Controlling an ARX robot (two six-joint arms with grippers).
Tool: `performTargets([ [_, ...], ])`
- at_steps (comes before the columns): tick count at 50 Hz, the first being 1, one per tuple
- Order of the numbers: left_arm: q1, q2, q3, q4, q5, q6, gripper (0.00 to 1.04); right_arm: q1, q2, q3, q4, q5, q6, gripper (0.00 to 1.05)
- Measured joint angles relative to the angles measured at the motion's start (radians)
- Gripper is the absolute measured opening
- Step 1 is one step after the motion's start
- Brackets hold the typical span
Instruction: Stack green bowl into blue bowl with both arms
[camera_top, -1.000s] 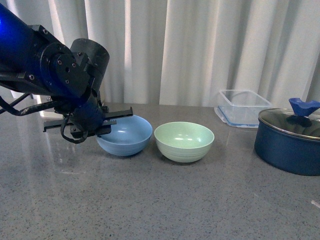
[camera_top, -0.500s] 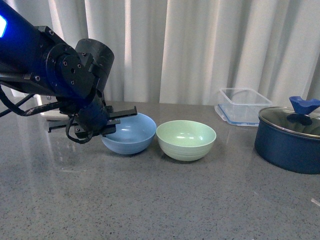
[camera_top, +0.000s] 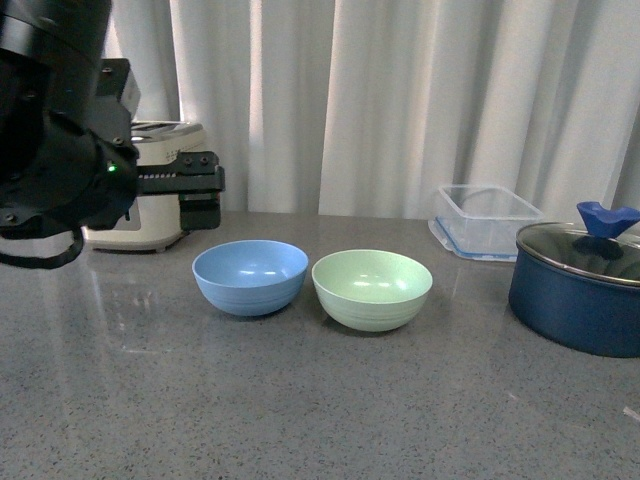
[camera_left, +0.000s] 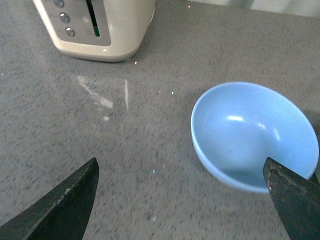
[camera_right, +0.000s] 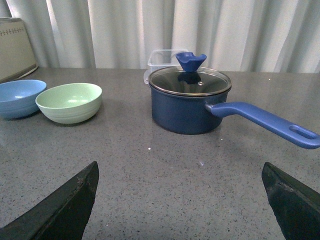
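Left wrist view is framed by the left gripper, spread wide and empty, with the empty blue bowl lying by one finger; the right gripper is likewise held agape, well apart from both bowls. The green bowl, also empty, is set just beside the blue bowl, so the blue one could be shoved aside by a finger lowered between the rims, and a shallowly pinched rim could be let slip. The clear box appears empty; the contents of the navy pot cannot be told.

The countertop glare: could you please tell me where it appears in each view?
Front view: pale streaks on the table left of the blue bowl. Left wrist view: white streaks between toaster and bowl. Right wrist view: only small glints near the pot.
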Motion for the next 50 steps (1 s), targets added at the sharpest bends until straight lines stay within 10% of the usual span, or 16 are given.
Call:
performTargets([
  [14, -0.05, -0.477, -0.535, -0.025, -0.085, 0.002, 0.98, 0.0, 0.0, 0.0, 0.0, 0.0, 0.0, 0.95],
  [25, -0.054, -0.539, -0.595, -0.018, -0.082, -0.011, 0.97, 0.0, 0.0, 0.0, 0.0, 0.0, 0.0, 0.95],
  [33, 0.01, -0.584, -0.853, 0.608, 0.137, 0.124, 0.64, 0.0, 0.0, 0.0, 0.0, 0.0, 0.0, 0.95],
  [50, 0.101, -0.804, -1.014, 0.588, 0.219, 0.152, 0.03, 0.0, 0.0, 0.0, 0.0, 0.0, 0.0, 0.95],
])
